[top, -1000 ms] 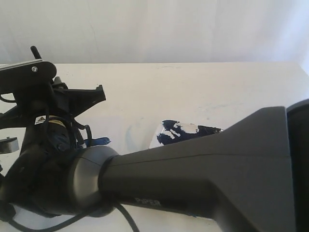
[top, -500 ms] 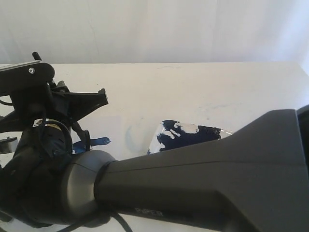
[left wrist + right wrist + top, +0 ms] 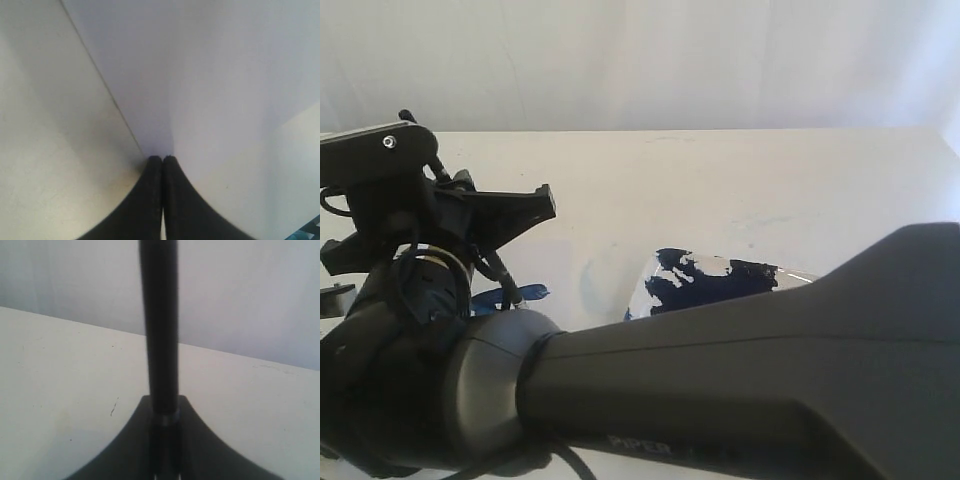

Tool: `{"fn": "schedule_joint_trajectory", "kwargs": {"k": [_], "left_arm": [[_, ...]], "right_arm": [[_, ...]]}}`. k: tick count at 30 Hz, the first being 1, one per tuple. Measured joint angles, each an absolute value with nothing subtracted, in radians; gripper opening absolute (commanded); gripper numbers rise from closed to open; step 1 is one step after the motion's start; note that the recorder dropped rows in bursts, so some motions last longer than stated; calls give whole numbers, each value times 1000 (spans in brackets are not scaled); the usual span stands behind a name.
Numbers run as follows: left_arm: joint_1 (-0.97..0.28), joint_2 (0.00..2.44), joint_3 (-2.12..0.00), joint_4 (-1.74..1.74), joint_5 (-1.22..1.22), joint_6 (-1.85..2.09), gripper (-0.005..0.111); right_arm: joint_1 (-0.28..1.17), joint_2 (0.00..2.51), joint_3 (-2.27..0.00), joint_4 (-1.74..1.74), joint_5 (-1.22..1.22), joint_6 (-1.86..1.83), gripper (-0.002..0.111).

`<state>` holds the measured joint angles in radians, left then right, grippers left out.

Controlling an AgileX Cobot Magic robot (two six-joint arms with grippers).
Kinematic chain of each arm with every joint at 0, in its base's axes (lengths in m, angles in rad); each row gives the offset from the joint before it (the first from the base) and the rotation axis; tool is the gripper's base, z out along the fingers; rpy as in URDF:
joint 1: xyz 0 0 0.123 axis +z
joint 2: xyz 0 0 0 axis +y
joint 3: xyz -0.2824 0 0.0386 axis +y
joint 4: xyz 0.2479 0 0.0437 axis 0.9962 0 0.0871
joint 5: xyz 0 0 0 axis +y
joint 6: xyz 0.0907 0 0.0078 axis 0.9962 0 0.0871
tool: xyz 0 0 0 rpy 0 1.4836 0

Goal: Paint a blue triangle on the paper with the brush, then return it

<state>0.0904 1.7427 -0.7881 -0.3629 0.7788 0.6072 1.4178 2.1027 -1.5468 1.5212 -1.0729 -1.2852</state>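
Note:
My right gripper (image 3: 164,401) is shut on the brush (image 3: 159,325) at its handle. The black handle runs out past the fingertips toward the back wall, and the bristles are hidden. In the exterior view the handle's end (image 3: 408,116) pokes up above the wrist at the far left. A blue stroke (image 3: 520,293) lies on the sheet beside that wrist; any more of the blue triangle is hidden by the arm. My left gripper (image 3: 162,158) is shut, its tips resting on the pale paper (image 3: 210,75) close to its edge.
The right arm's thick dark link (image 3: 740,380) crosses the whole foreground. Behind it sits the white plate (image 3: 650,268) with a dark-blue paint mass (image 3: 710,280). A faint light-blue smear (image 3: 588,278) marks the table (image 3: 740,180) left of the plate.
The right wrist and gripper have shifted a little to the right, carrying the brush's handle end with them. The arm link has shifted to the right too. The blue stroke and plate stayed put.

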Motion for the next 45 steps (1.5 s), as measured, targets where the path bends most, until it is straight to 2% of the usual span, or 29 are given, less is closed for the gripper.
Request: {"fn": "schedule_joint_trajectory", "kwargs": {"k": [27,33,45], "left_arm": [[90,1743,-788,-363,779,607,0],[90,1743,-788,-363,779,607,0],[90,1743,-788,-365,779,607,0]], "right_arm": [[1418,2031,-1547,1487,-1059,-1327,0],[1342,1926,-1547,1417,-782,-1370,0],[959,1820,-1547,1404,141,-1437,0]]}}
